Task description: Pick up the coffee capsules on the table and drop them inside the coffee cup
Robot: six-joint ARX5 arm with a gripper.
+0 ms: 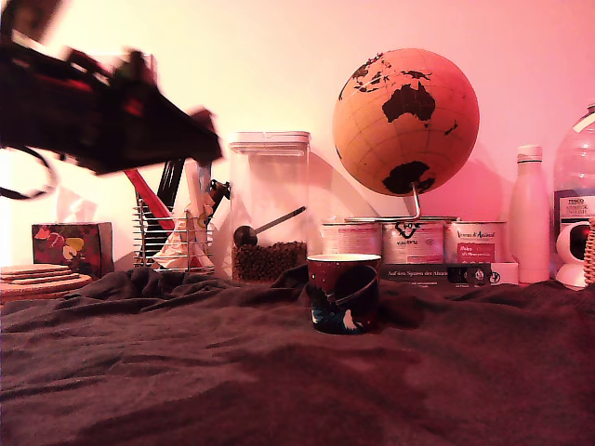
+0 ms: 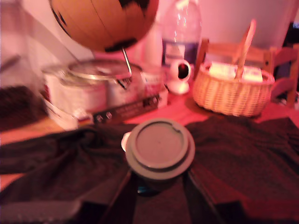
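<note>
Exterior view: table (image 1: 186,372), wrinkled brown cloth.

A grey-rimmed capsule (image 2: 160,148) was held between the end effector (image 2: 159,186) fingers above the bench (image 2: 252,154); a globe (image 2: 103,22) and basket (image 2: 231,91) stood behind.

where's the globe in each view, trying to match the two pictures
Exterior view: the globe is high at the exterior view's right of centre, behind the coffee cup.
Wrist view: the globe is partly cropped, looming over the tins.
Shared landmark: the pale tins directly under its stand.
</note>
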